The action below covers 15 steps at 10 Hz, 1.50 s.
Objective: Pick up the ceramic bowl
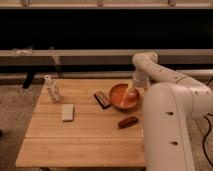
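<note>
Status: The ceramic bowl [118,98] sits on the wooden table [85,142], toward the far right corner, and has not been lifted. The gripper [129,93] hangs at the end of the white arm [167,80] and reaches down into the bowl on its right side, near the rim. Whether the gripper is spread, closed or pinching the rim cannot be determined. Contact with the bowl cannot be confirmed either.

Probable step: seating the grasp on the rim before the lift.

Hazards from this position:

1. Slip. The bowl looks glossy and its wall slopes. A pinch set too shallow on the rim is likely to slide off as the load comes on, and the bowl drops back onto the table.
2. Tilt. A grasp on 1 side of the rim leaves the rest of the bowl hanging from it. A quick lift may swing the bowl down and loosen the hold.
3. Push instead of grasp. If the gripper presses on the inner wall without closing around it, the bowl may skid toward the dark bar [102,100] just to its left, or tip up on its edge.
4. Side contact. The brown item [128,121] lies near the front of the bowl. A low sweep after the lift could knock it.

The pale block [67,112] and the small white bottle [51,89] stand well apart and are unlikely to be affected.
</note>
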Tool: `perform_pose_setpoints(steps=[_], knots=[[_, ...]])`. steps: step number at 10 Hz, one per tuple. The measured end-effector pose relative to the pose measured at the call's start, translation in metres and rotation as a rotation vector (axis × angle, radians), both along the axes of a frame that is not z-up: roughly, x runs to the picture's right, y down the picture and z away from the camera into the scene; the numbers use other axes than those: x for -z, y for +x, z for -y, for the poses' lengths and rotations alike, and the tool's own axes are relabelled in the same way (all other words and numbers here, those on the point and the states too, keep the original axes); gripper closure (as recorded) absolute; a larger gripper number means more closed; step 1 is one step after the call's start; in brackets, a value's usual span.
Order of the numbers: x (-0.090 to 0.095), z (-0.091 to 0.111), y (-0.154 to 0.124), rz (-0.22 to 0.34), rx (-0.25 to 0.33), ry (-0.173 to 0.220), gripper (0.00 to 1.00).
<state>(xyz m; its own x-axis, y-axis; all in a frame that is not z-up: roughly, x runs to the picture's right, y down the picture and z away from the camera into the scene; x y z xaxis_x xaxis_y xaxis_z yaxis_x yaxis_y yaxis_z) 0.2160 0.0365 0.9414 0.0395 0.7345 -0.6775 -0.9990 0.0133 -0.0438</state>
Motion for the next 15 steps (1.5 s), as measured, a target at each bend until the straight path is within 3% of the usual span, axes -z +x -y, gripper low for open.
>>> perform_pose_setpoints(steps=[5,6,11,13,15], knots=[[-0.018,-0.015,0.006,0.014,-0.023,-0.046,0.21],[-0.020,-0.018,0.007,0.017,-0.027,-0.057,0.28],[-0.014,-0.028,0.003,0.068,-0.045,-0.103,0.80],[-0.007,-0.027,0.002,0.090,-0.065,-0.105,0.96],[0.014,-0.012,0.002,0.118,-0.091,-0.080,1.00]])
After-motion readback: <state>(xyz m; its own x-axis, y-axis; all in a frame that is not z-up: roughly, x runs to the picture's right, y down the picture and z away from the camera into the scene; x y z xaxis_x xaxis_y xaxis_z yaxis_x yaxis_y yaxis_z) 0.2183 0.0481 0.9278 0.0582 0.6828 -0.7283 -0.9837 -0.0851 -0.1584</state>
